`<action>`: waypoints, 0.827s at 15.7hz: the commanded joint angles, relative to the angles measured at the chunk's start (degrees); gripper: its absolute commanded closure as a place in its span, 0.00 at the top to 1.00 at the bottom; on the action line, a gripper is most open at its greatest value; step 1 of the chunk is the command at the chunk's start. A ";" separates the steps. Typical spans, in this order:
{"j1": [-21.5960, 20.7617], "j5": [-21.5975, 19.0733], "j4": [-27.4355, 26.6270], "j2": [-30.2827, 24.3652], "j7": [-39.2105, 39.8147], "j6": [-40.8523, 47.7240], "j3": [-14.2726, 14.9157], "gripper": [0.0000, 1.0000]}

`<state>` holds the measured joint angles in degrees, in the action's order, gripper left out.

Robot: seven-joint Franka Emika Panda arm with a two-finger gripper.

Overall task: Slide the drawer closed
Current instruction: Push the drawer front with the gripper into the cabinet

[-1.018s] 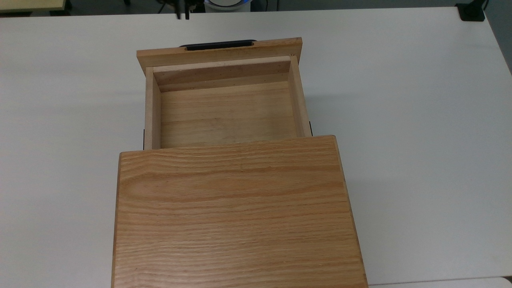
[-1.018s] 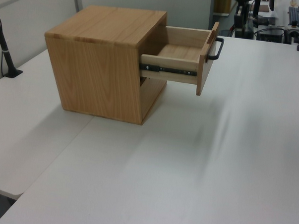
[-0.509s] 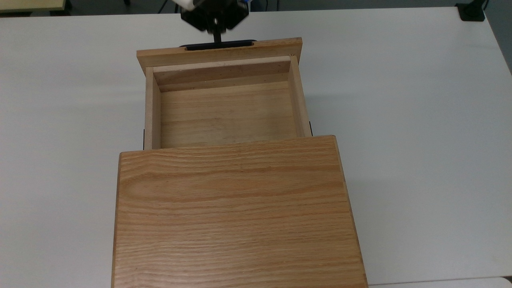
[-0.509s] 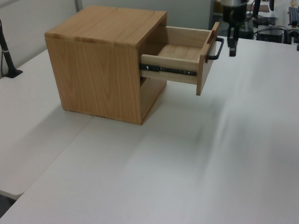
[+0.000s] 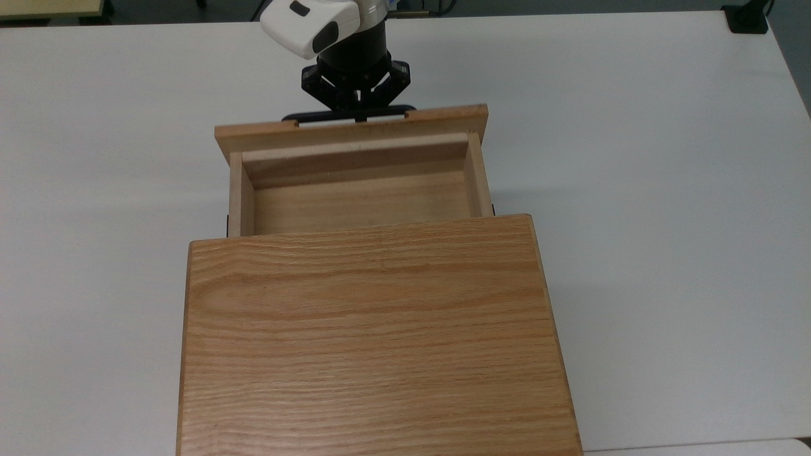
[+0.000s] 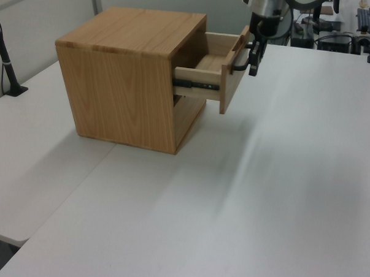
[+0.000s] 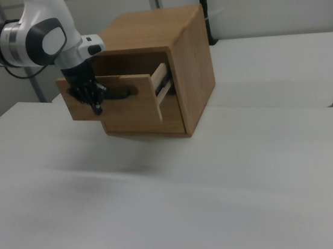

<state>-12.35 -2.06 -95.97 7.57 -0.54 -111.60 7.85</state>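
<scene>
There is one drawer (image 5: pixel 355 183) here, a flat wooden tray, and it sticks part way out of one big wooden box (image 5: pixel 374 335). The drawer's inside is bare wood. Its wide front panel (image 7: pixel 115 103) faces the tool, and one long black handle (image 5: pixel 348 115) runs across that panel.

The one tool (image 5: pixel 356 104) sits right up against the handle, on the side away from the box. In the left view the tool (image 6: pixel 255 55) points down and touches the handle (image 6: pixel 241 58) near its middle. In the right view the tool (image 7: pixel 93 100) hangs in front of the panel. Its fingers are pinched together.

One white and grey arm (image 7: pixel 34 34) reaches up and away behind the tool.

The box stands on one white counter (image 5: pixel 665 190), which spreads out all around the tool. One black rail (image 6: pixel 196 85) runs along the drawer's side, between the tool and the box.
</scene>
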 commanded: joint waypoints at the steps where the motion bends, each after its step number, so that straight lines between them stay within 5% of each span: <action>1: -0.74 -0.75 8.41 7.61 -3.32 -3.61 1.03 0.00; 6: -0.83 -0.66 18.79 17.20 -5.69 -6.94 1.11 0.00; 13: -1.01 -0.05 18.72 19.67 -10.71 -19.35 1.11 0.00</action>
<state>-12.40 -2.05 -79.02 26.08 -9.46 -127.88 7.88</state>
